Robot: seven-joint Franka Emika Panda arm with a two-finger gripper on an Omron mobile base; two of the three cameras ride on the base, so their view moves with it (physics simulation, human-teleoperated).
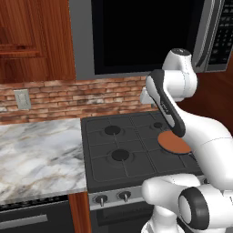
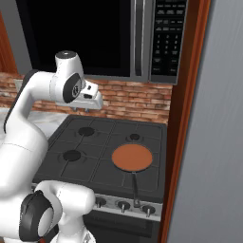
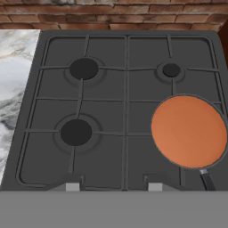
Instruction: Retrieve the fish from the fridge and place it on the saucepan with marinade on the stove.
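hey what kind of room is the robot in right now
A home kitchen, rendered rather than real. A dark gas stove has a saucepan on its front right burner, a microwave hangs above against a brick backsplash, and a marble counter runs beside the stove.

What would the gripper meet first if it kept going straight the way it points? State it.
Most likely the stove: the hand view looks down its black grates between the burners, left of the saucepan. The gripper hangs above; depth is unclear.
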